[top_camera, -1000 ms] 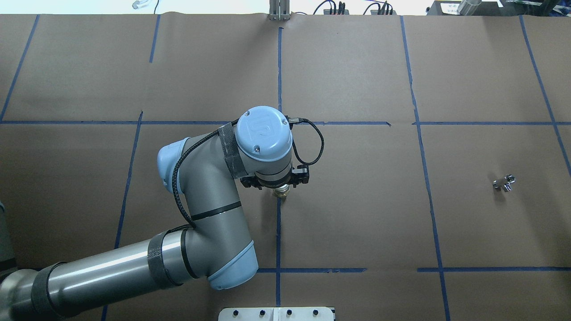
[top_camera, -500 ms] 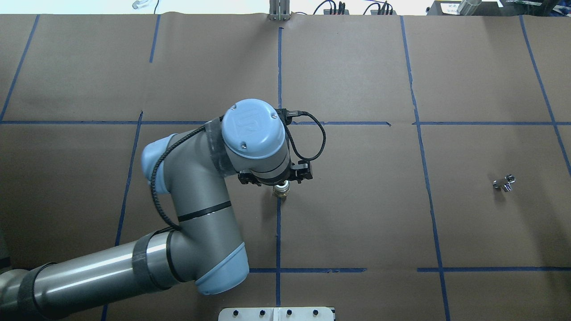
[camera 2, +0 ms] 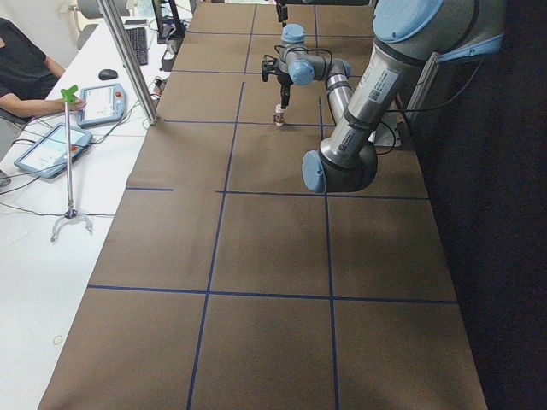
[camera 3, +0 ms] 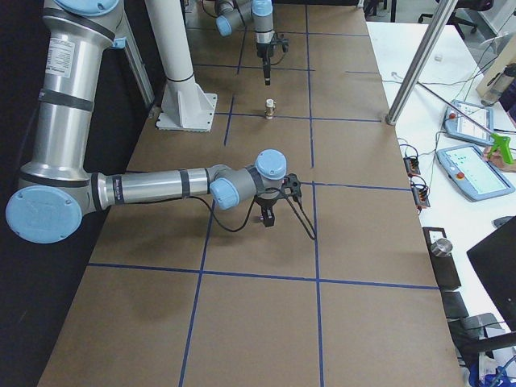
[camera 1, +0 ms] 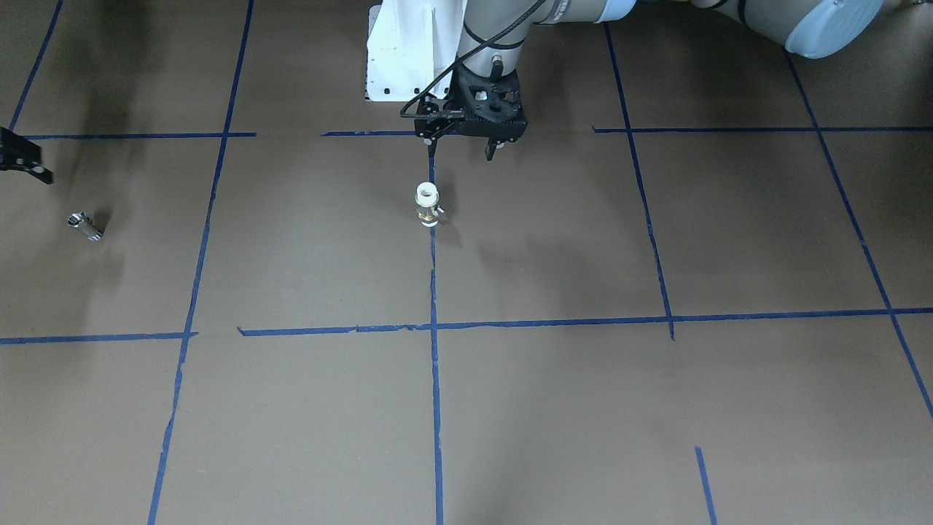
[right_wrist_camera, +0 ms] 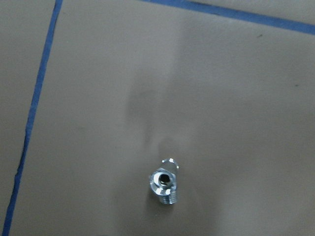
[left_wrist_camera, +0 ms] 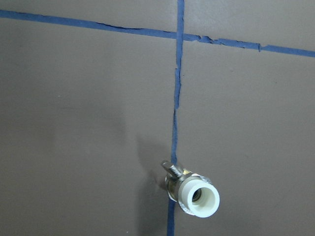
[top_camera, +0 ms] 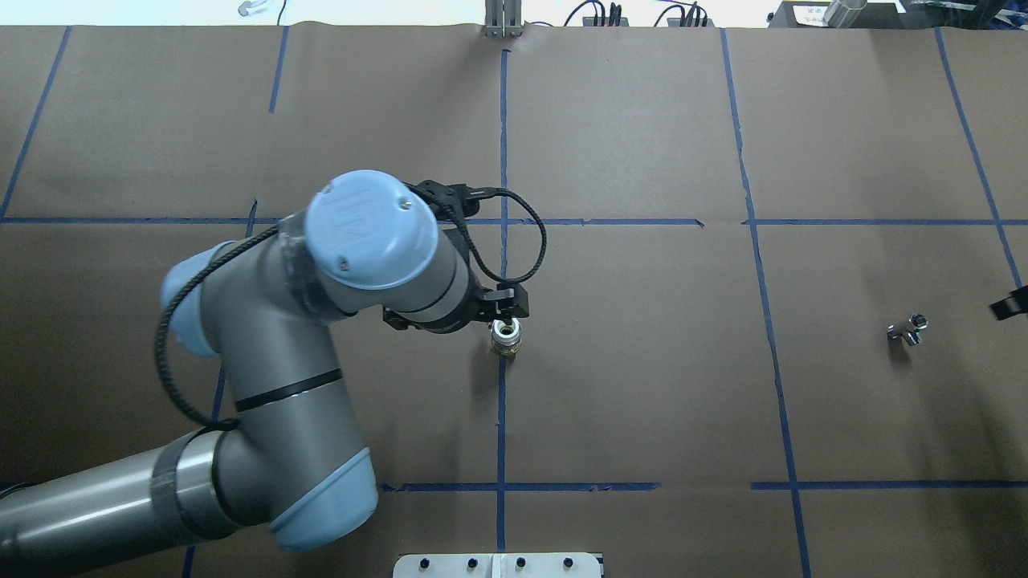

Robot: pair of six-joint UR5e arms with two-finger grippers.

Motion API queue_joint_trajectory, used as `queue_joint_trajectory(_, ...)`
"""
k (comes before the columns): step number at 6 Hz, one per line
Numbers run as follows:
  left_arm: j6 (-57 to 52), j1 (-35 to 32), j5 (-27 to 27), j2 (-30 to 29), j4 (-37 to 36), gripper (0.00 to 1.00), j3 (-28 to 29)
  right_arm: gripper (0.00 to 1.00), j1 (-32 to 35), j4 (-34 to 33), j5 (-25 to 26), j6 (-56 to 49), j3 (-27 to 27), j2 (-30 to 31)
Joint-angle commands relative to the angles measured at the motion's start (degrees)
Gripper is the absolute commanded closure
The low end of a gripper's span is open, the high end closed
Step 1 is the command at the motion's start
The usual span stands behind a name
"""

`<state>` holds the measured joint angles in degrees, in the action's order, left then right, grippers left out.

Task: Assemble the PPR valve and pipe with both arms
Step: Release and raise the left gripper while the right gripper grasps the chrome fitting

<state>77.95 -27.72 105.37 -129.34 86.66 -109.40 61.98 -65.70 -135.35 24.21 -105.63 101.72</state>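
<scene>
Left gripper (camera 1: 461, 148) hangs over the counter (camera 1: 554, 408), fingers (camera 1: 492, 153) apart, holding nothing. PPR valve (camera 1: 427, 205) stands upright on the centre tape line (camera 1: 435, 408) below it, untouched. Pipe (top_camera: 907, 329) lies well right. Right gripper (top_camera: 1010, 305) is near the pipe; its finger state cannot be told.

The right gripper (top_camera: 1010, 306) shows as only a black sliver at the overhead's right edge. The front view clips it at the left edge too, so its finger state cannot be told. The left gripper (camera 1: 461, 149) is mostly tucked under its own wrist in the overhead. The left arm (top_camera: 273, 417) runs off the lower left corner. The pipe (top_camera: 907, 329) is tiny there, its shape hard to make out. From the left side view, the valve (camera 2: 279, 115) is a mere speck.
</scene>
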Motion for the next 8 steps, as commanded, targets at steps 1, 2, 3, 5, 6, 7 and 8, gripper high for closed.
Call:
queue_joint_trajectory(1, 0.09, -0.84, 0.01, 2.76, 0.01, 0.05, -3.6, 0.0, -7.82, 5.4, 7.44, 5.58, 1.83, -0.29)
queue_joint_trajectory(2, 0.09, -0.85, 0.01, 3.65, 0.01, 0.05, -4.24, 0.0, -9.06, 5.32, 10.08, 6.28, 2.36, -0.38)
queue_joint_trajectory(3, 0.27, -0.76, 0.01, 3.66, 0.01, 0.05, -4.24, 0.0, -9.85, 5.32, 10.46, 7.24, 2.53, -0.47)
queue_joint_trajectory(5, 0.36, -0.84, 0.01, 3.75, 0.01, 0.05, -4.33, 0.02, -11.35, 5.32, 12.92, 7.34, 4.1, -2.21)
queue_joint_trajectory(6, 0.27, -0.85, 0.01, 3.75, 0.01, 0.05, -4.33, 0.02, -11.36, 5.32, 12.83, 7.43, 5.34, -3.79)
queue_joint_trajectory(7, 0.36, -0.85, -0.08, 3.75, 0.01, 0.05, -4.33, 0.04, -11.27, 5.23, 12.83, 7.34, 5.7, -3.98)
queue_joint_trajectory(8, 0.36, -0.85, -0.08, 3.75, 0.01, 0.05, -4.33, 0.16, -11.18, 5.32, 12.66, 7.34, 6.4, -3.9)
